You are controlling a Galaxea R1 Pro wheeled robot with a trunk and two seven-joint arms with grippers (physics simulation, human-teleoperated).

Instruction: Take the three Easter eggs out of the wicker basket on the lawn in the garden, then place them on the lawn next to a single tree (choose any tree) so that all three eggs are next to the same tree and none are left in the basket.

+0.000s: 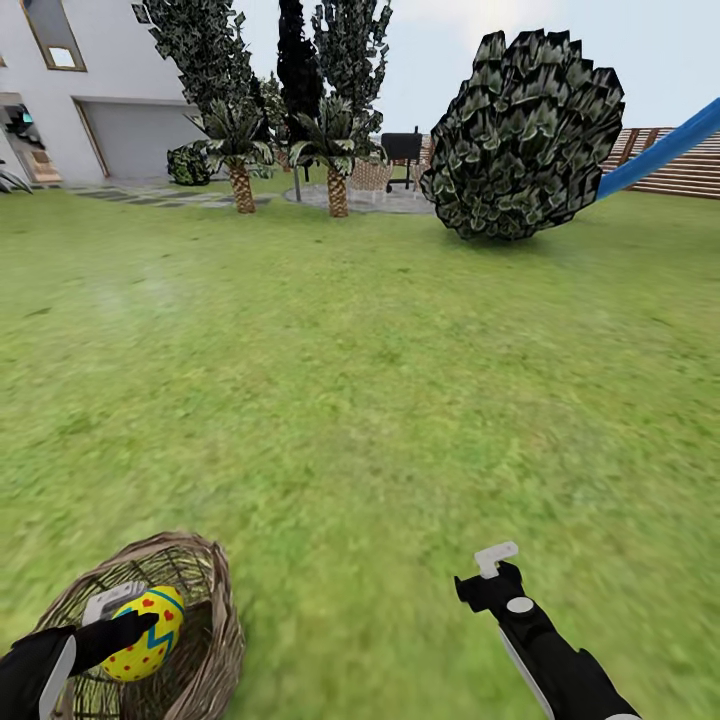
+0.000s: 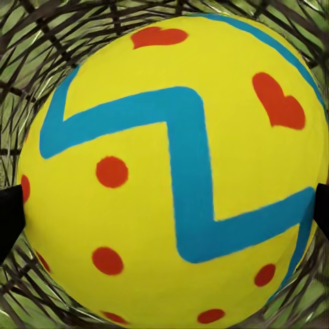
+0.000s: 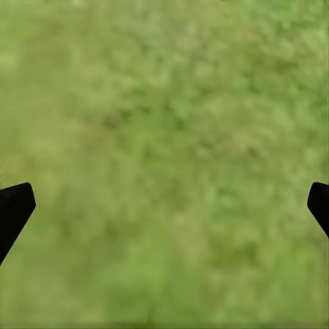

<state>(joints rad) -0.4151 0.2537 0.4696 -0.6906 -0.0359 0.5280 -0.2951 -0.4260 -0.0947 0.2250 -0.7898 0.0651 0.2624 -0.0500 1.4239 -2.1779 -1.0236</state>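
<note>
Left gripper (image 1: 125,625) pinching an Easter egg (image 1: 147,632) over the wicker basket (image 1: 205,640), head view 7 o'clock.
Egg sits between the black fingertips (image 2: 9,212), touching both sides, basket lattice behind it. Right gripper (image 1: 490,570) at 5 o'clock, fingers spread, nothing between them, hanging over bare lawn (image 1: 380,380). Round shrub (image 1: 520,135) at 1 o'clock, well apart.

the easter egg (image 2: 171,171) spills past the frame — both left fingertips (image 2: 9,216) cut off, basket floor beneath them hidden.
</note>
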